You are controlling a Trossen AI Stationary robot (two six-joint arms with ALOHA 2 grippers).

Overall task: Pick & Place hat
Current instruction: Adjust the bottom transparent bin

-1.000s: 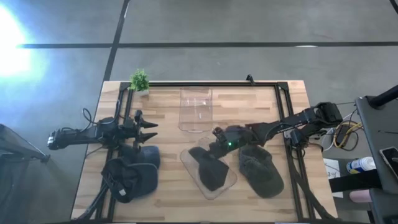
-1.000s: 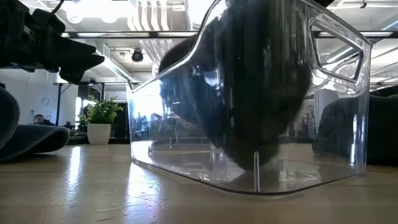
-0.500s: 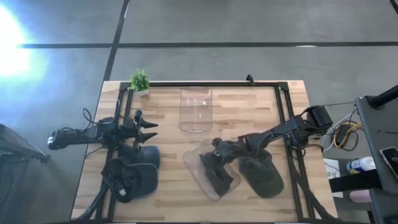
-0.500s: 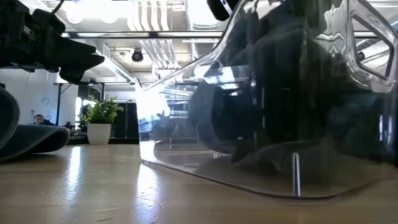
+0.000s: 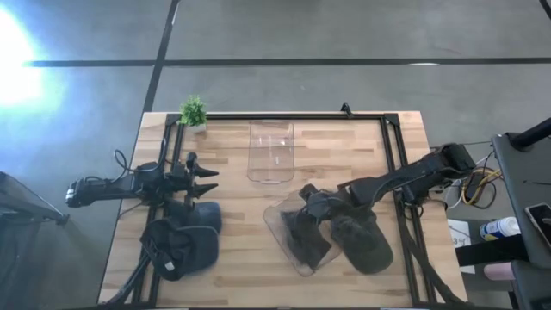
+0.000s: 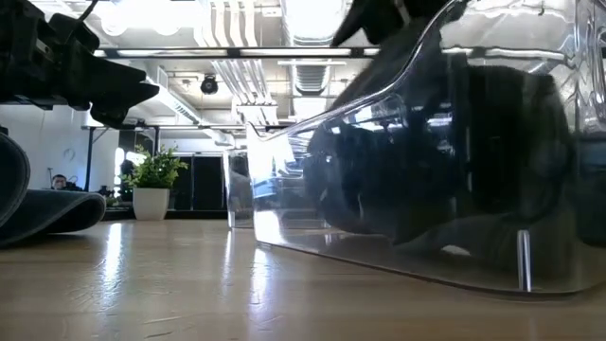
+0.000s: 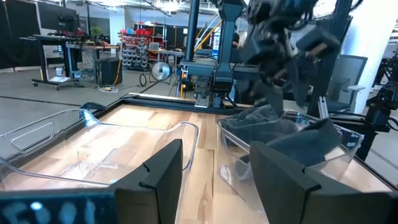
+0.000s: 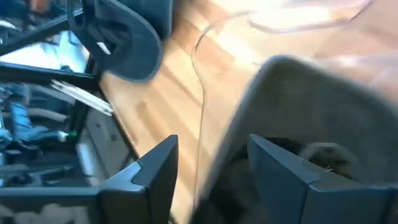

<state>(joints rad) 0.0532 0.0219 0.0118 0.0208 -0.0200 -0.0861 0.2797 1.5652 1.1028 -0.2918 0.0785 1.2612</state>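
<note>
A dark hat (image 5: 303, 237) lies inside a clear plastic bin (image 5: 274, 215) near the table's middle; it also shows in the low view (image 6: 426, 180) and the left wrist view (image 7: 273, 127). My right gripper (image 5: 308, 203) is open at the bin's far end, over the hat, with the bin's rim and grey cloth ahead of its fingers (image 8: 211, 146). My left gripper (image 5: 211, 180) is open and empty at the left, level above the table (image 7: 214, 149). A grey-green hat (image 5: 362, 241) lies on the table right of the bin. My right gripper stands open over the far end of the hat in the bin, slanting down from the table's right. The gripper itself hides the spot, so I cannot tell whether its fingers touch the hat or the bin.
A second clear bin (image 5: 271, 151) stands at the far centre. Two dark caps (image 5: 181, 245) (image 5: 205, 215) lie near my left gripper. A small potted plant (image 5: 194, 110) stands at the far left corner. A black frame runs along the table's edges.
The bin with the dark hat has slid toward the table's right edge and turned somewhat. The hat inside, which stood tall, now lies lower in the bin. My right gripper has gone a little toward the near and right edges, staying over the bin's far end.
</note>
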